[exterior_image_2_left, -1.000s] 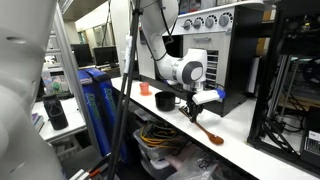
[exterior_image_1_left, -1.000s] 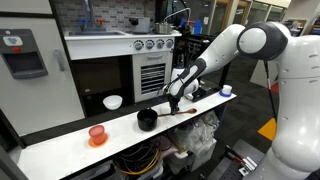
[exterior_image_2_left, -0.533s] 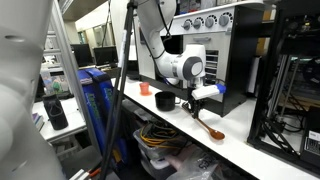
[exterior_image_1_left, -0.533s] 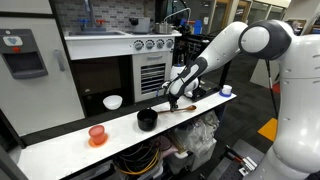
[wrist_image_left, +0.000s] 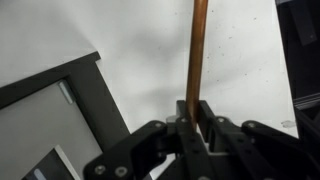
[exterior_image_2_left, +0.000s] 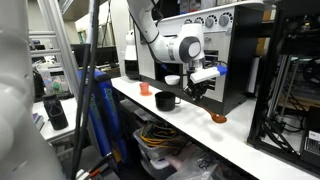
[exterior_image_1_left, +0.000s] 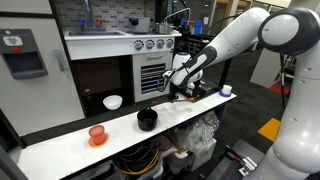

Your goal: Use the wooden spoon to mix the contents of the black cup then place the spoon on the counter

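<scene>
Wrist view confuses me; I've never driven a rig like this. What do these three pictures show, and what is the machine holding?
The machine is one white robot arm with a two-fingered gripper at its end. Two pictures come from cameras outside the robot, seeing the same white counter from different places. The third comes from a camera on the wrist, looking along the gripper. There the gripper is shut on the thin handle of the wooden spoon. In an exterior view the spoon's round end is up in the air, clear of the counter. On the counter stand the black cup and an orange-red cup; behind the counter is a white bowl.
</scene>
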